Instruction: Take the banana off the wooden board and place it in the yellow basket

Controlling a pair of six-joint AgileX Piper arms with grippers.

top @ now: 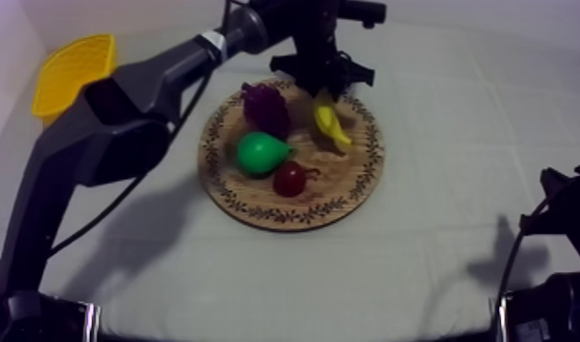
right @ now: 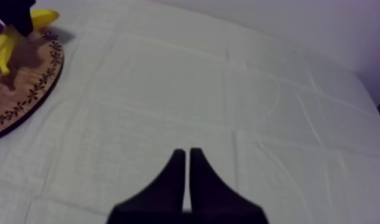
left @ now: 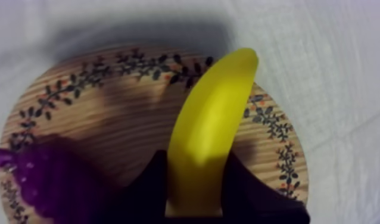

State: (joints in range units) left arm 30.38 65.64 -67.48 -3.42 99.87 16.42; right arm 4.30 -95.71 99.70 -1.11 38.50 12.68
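My left gripper (left: 195,156) was clenched on the banana (left: 213,113). Its black fingers (left: 146,187) pressed against either flank of the fruit's near end. The rest of the yellow fruit ran out past my fingertips, and its far tip reached over the patterned rim of the wooden board (left: 109,113) toward the cloth (right: 228,89) beyond.

The board lay directly beneath those jaws. I could not tell whether the banana rested on the wood or hung just clear of it. The bunch of grapes (left: 46,179) sat on the board close beside one finger. Seen from above, the pear (top: 262,152) and the small red fruit (top: 290,178) lay farther across the board, away from my left jaws. The yellow basket (top: 75,71) stood well apart from those jaws, off the board and beside my left arm.

My right gripper (right: 187,152) was closed on nothing, its fingers lying together as a narrow wedge above bare cloth. The board was well off to one side ahead of it.
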